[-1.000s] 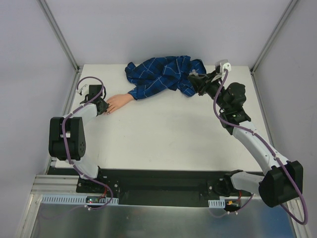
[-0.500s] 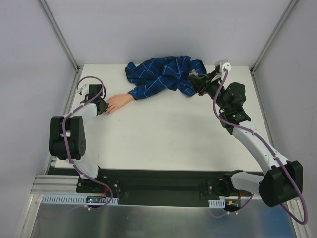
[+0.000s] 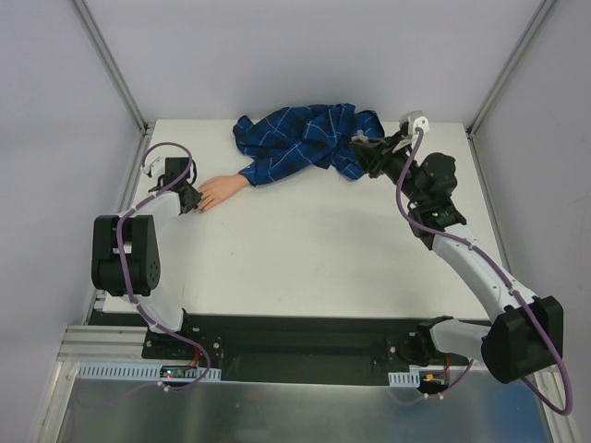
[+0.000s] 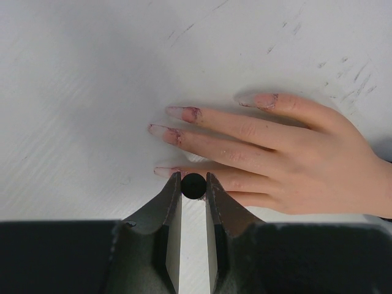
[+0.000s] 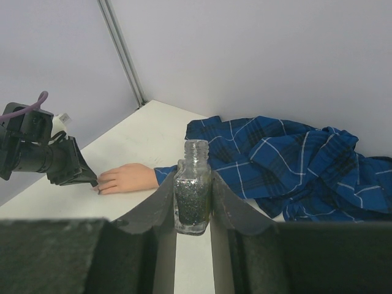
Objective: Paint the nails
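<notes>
Pinching what is likely the brush [image 4: 193, 185], a black disc here, the left gripper [image 4: 193, 177] hovers at the nails [image 4: 184, 114], far left on the table [image 3: 305, 258]; the right gripper [image 5: 192, 187] clamps the open bottle [image 5: 192, 156]. Pressing too hard could smear polish onto skin or table.

Dummy hand [image 3: 214, 191] lies flat on table [image 3: 314, 249], far left, nails [image 4: 181, 113] pointing left. Left gripper [image 3: 192, 198] right at the fingertips, round piece [image 4: 194, 185] between its fingers. Shirt [image 3: 305, 140] bunched behind and right of the hand. Right gripper [image 3: 360, 152] at shirt's right end, bottle [image 5: 193, 196] upright between its fingers
</notes>
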Motion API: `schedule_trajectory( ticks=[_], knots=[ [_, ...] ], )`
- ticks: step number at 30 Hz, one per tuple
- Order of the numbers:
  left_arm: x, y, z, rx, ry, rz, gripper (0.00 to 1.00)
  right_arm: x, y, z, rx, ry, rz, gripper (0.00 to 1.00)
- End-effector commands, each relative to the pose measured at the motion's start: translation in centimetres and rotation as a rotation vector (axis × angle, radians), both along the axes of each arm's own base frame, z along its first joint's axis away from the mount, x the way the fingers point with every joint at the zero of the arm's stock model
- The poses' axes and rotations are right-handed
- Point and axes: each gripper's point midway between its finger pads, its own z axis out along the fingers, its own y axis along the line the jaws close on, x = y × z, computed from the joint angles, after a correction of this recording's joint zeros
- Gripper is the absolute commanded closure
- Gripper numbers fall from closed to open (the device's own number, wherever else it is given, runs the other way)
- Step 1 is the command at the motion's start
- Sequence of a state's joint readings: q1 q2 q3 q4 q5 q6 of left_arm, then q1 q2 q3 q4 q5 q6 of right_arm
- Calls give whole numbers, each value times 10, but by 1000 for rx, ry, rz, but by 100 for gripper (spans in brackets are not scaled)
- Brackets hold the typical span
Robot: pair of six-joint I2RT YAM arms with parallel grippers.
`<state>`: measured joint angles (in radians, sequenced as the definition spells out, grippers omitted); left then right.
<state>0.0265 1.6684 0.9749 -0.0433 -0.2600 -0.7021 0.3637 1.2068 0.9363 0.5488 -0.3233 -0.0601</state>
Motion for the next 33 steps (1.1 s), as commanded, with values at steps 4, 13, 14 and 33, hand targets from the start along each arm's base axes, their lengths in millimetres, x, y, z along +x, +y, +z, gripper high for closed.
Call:
schedule_trajectory(
  ticks=[4, 13, 14, 33],
  knots=[
    [10, 13, 13, 30, -26, 23, 100, -4, -1, 24, 38, -82, 14, 100],
    [9, 7, 4, -6, -10, 23, 100, -4, -2, 24, 40, -83, 13, 100],
    [10, 8, 6, -2, -15, 24, 100, -4, -2, 24, 39, -81, 12, 100],
    [3, 12, 0, -17, 23, 64, 100, -1, -1, 20, 42, -71, 16, 100]
  ],
)
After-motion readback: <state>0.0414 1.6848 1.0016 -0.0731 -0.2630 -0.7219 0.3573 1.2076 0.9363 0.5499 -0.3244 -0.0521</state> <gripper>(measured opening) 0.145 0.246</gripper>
